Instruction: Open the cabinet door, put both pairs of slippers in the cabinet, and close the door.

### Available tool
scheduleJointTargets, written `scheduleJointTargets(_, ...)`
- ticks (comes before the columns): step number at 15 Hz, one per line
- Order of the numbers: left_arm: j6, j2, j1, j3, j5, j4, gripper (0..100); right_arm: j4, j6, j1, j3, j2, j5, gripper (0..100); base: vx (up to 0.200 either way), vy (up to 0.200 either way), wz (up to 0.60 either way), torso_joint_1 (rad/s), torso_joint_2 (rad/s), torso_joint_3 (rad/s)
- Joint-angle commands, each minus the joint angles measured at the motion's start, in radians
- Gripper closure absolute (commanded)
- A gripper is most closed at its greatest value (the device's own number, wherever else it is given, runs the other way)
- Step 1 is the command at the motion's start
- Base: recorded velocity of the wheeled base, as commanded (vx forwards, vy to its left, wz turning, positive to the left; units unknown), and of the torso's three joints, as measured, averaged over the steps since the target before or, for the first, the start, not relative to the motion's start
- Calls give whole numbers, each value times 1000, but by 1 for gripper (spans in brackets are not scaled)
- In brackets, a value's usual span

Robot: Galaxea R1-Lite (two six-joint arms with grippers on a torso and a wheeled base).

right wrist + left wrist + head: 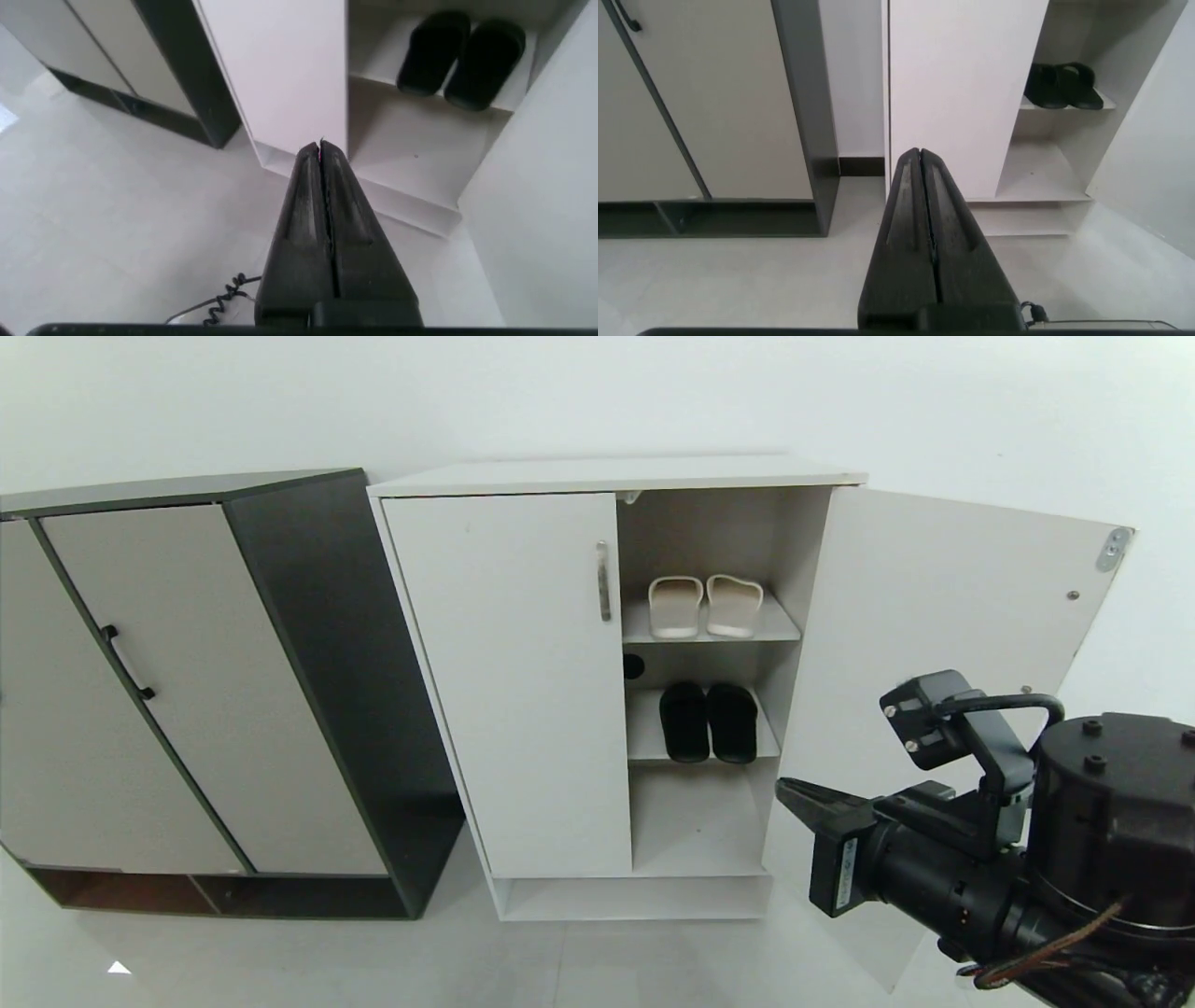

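**Cabinet with both pairs stowed.** The white slippers lie on the upper shelf and the black slippers on the shelf below. The door stands wide open.

The right pincer is clenched and empty. It hangs low before the door's inner face, near the cabinet's opening. The left pincer is also clenched and empty, and points almost level.

**Step judged outstanding:** closing the door.

**Risks:**
- The right arm lies inside the door's swing, so the door could trap it, or a push from this side could drive the door wider.
- The black slippers' heels sit near the shelf edge and might foul the door.

A grey cabinet stands just beside, on the left, and obstructs nothing.
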Motion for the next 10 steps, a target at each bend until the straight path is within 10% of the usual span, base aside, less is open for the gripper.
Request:
scheduleJointTargets(1,-1,1,1,0,0,1,100,1,0,-1,0,4,1,100,0,0,0,173,-85,-159)
scheduleJointTargets(10,-1,1,1,0,1,1,100,1,0,-1,0,9,1,100,0,0,0,195,-457,-223)
